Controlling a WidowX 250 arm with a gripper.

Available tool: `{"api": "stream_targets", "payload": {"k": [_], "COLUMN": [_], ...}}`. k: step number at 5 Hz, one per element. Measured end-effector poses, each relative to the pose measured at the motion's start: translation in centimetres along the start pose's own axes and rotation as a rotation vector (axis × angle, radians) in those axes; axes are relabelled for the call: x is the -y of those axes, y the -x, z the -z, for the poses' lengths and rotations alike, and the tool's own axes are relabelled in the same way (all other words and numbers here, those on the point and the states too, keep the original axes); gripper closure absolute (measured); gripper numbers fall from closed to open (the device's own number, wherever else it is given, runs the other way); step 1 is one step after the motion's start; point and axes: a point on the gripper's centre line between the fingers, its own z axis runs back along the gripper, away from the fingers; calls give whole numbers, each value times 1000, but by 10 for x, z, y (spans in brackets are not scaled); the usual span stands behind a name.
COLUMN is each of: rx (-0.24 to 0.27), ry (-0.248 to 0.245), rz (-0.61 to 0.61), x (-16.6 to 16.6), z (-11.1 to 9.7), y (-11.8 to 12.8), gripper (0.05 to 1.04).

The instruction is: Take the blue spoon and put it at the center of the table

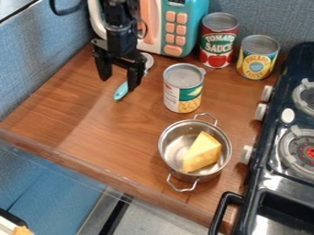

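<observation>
Fingers [133, 79]: one pair, black, parted wide, above the blue spoon [121, 91]. Spoon: lay at the far left of the worktop [104, 124], partly hidden; likely light, stiff and slightly slippery (smooth plastic, by its look), best gripped mid-handle. Edges: toy microwave [175, 27] stood beyond, can [182, 92] to the right. Room for moving: nearward, left of the pot [175, 149].
</observation>
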Motion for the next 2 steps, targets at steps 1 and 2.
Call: {"api": "stream_targets", "payload": {"k": [1,2], "rx": [10,12], "ry": [-22,-22], "rz": [-54,-70], "x": [-1,0], "z": [13,17], "y": [-2,1], "gripper": [142,455]}}
